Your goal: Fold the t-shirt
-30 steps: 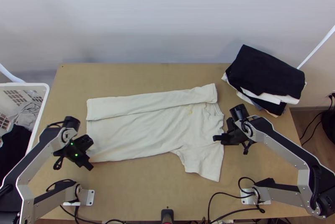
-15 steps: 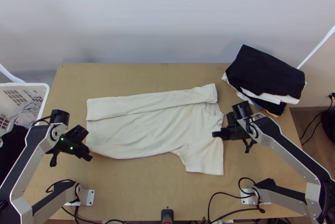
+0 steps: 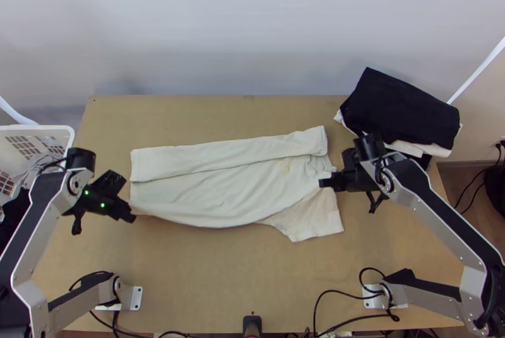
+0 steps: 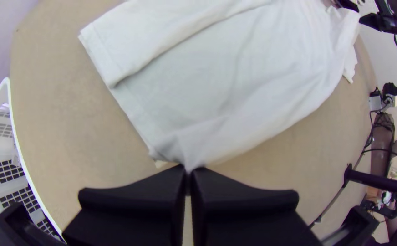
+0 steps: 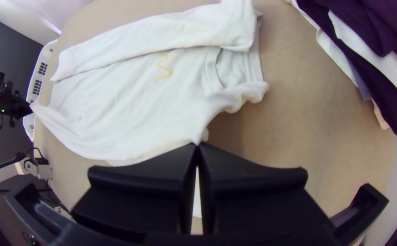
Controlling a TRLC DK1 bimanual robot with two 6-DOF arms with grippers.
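The left end effector clamps the creased t-shirt by its hem, the right end effector near its collar; a long strip lies folded.

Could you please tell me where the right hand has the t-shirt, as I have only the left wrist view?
Observer: The right hand pinches the t-shirt at its shoulder end, near the collar, its fingers closed on the cloth.
Operator: Thank you, and is there a pile of finished clothes anywhere?
Observer: Yes, a stack of folded clothes lies at the table's far right corner, with a black piece on top.
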